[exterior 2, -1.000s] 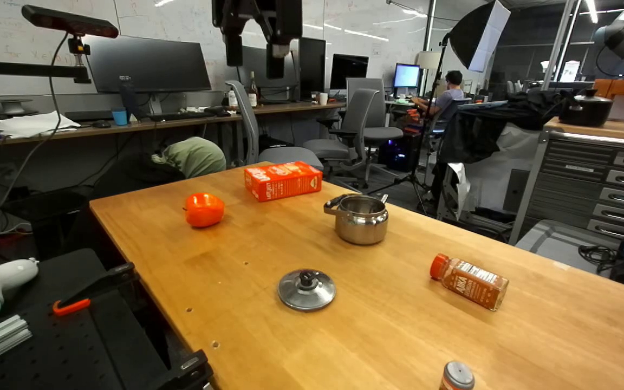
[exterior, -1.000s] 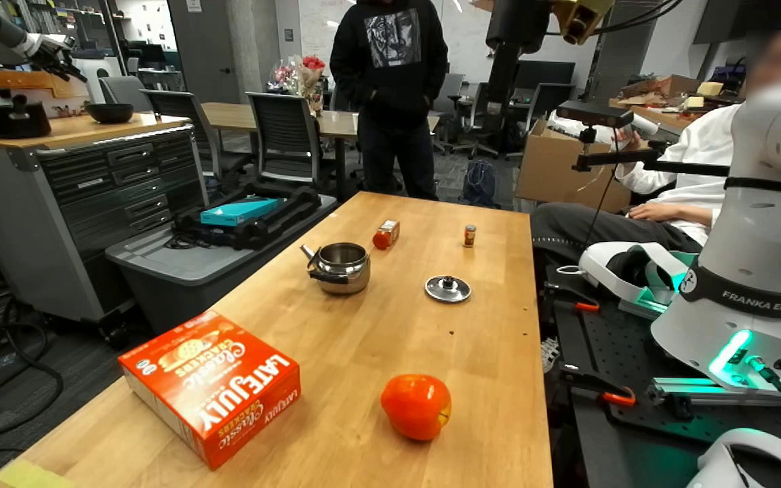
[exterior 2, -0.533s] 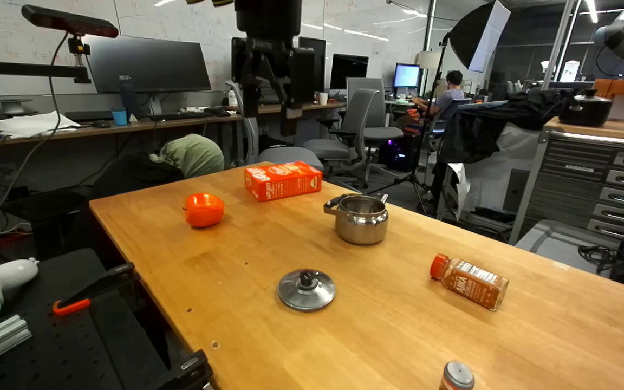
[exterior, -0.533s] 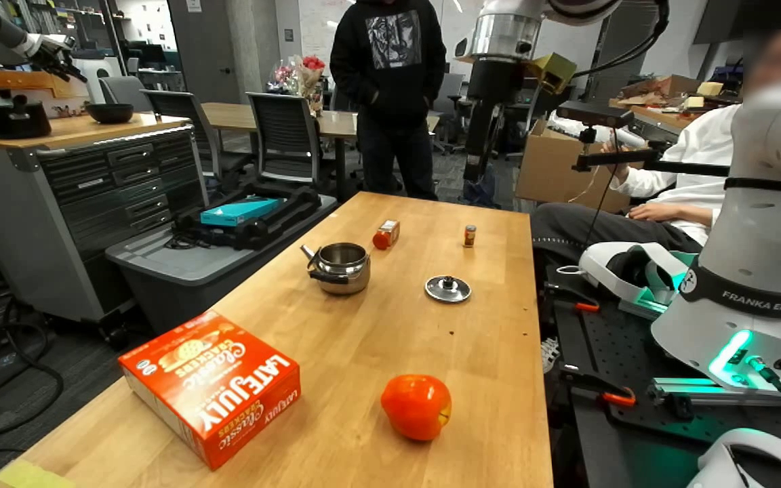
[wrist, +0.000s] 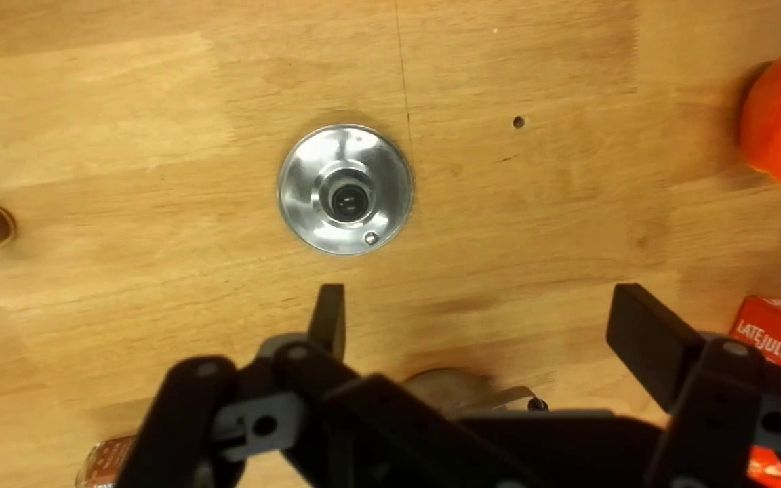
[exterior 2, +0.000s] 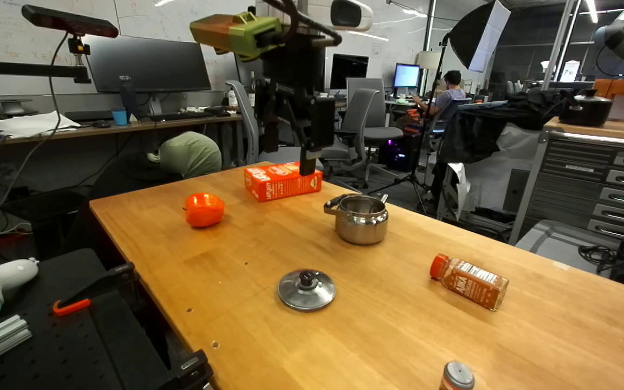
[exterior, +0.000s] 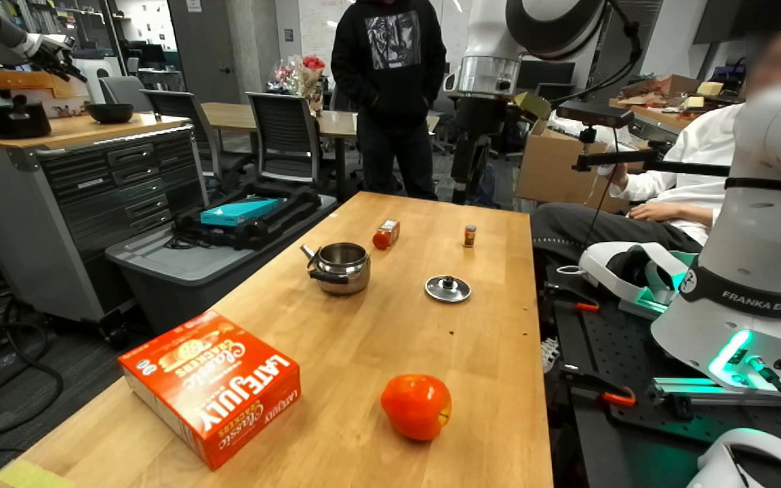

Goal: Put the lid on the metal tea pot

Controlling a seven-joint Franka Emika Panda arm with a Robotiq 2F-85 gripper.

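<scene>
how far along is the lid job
Done: no step shows as finished; the pot stands upright, uncovered. In hand: nothing; the tool hangs open above the table. Left: all of it; the lid lies knob up on the table, to be gripped, carried over and set on the pot.

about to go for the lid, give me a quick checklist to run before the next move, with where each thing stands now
1. Gripper open and holding nothing: ok, jaws wide apart.
2. Lid flat on the table, knob up: ok.
3. Gripper lined up over the knob: not ok, it looks off-centre from the jaws in the wrist view.
4. Metal tea pot upright and uncovered: ok.
5. Lid's fit on the pot: cannot tell, the two are apart.
</scene>
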